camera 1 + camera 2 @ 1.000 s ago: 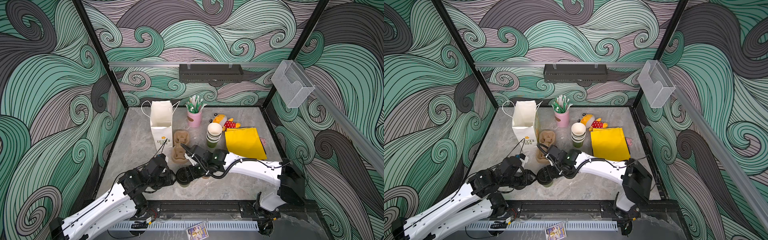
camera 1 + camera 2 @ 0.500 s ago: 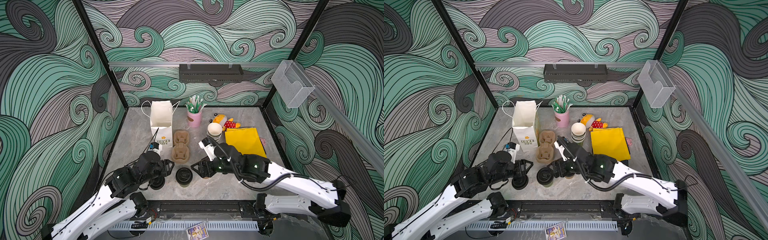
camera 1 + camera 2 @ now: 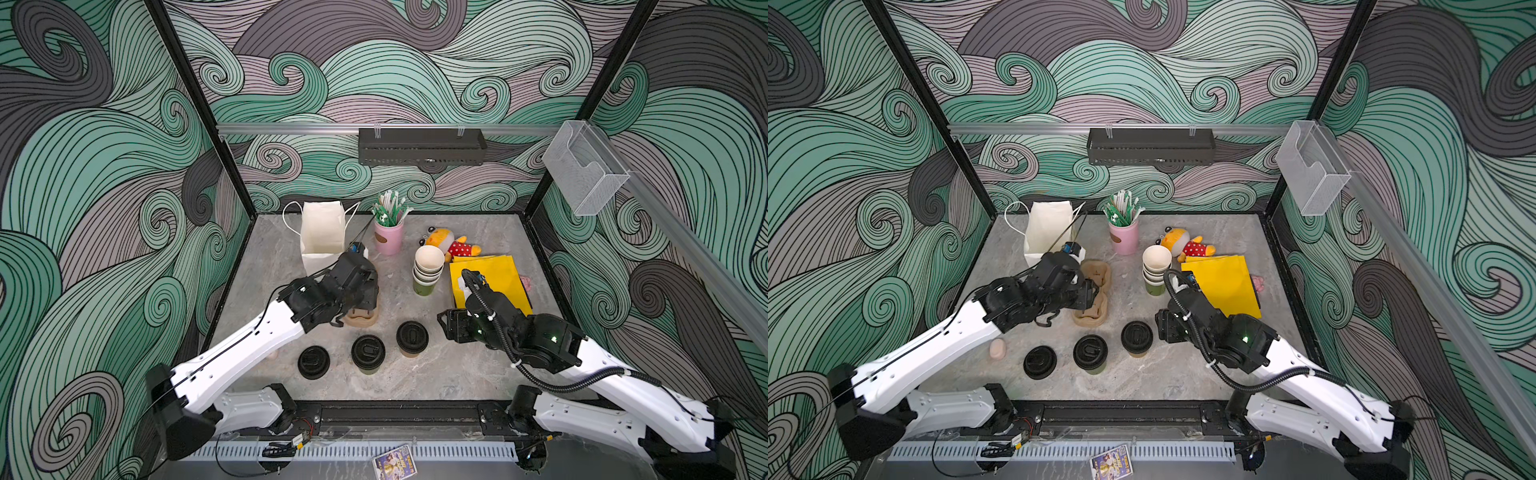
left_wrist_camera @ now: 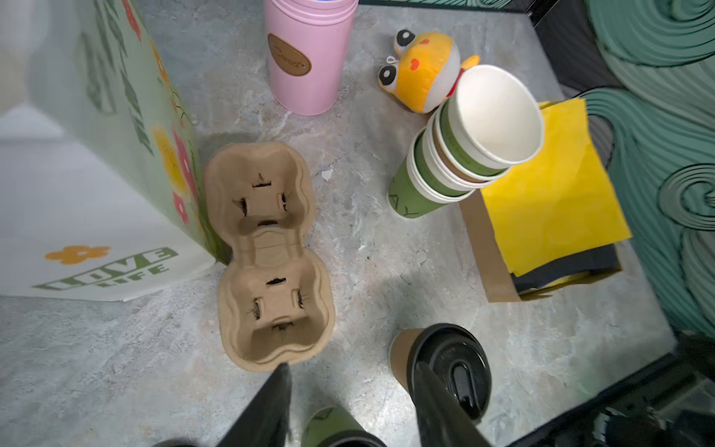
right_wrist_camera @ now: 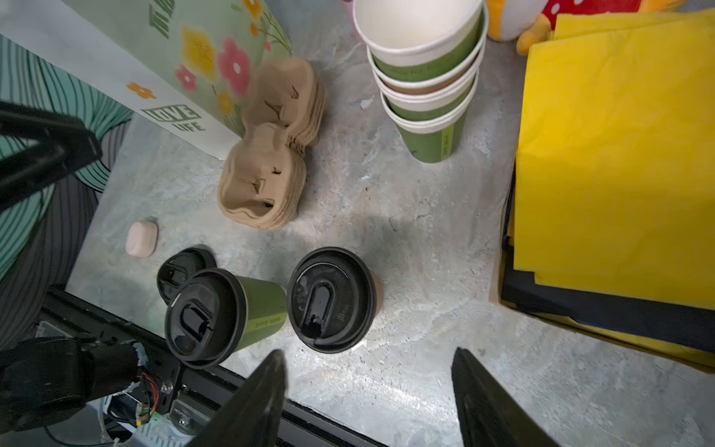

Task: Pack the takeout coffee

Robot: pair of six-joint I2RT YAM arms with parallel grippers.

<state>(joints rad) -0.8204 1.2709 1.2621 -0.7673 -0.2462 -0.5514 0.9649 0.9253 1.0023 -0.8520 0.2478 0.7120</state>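
Both arms have left the cups since the earlier frames. The left gripper (image 4: 352,369) has swung up-frame from the loose black plastic lid (image 3: 313,362) and now hovers over the stack of brown moulded-pulp two-cup carriers (image 3: 1096,291). The right gripper (image 5: 367,352) has pulled back rightward, uncovering the brown paper cup with a black lid (image 3: 412,338). Each gripper's jaws stand apart with nothing between them, the right pair wider.

At upper centre-left a tall white paper bag with cord handles (image 3: 323,232) stands open-topped. The pink round tin (image 3: 389,237) beside it holds green-and-white wrapped straws. Right of centre, the stack of lidless paper cups (image 3: 428,270) shows a white inside on top. The shallow brown cardboard box (image 4: 487,247) holds yellow sheets over black ones.

The grey marbled tabletop (image 3: 436,374) sits between walls printed with green, grey and mauve waves. A black wire basket (image 3: 422,145) hangs on the rear rail.

The green paper cup with a black lid (image 3: 368,353) stands at lower centre, between the loose lid on its left and the brown cup on its right, near both but touching neither. Both cups are upright with their long axes vertical and lids up. In both top views the oval plug on the brown cup's lid runs up-and-down the frame.
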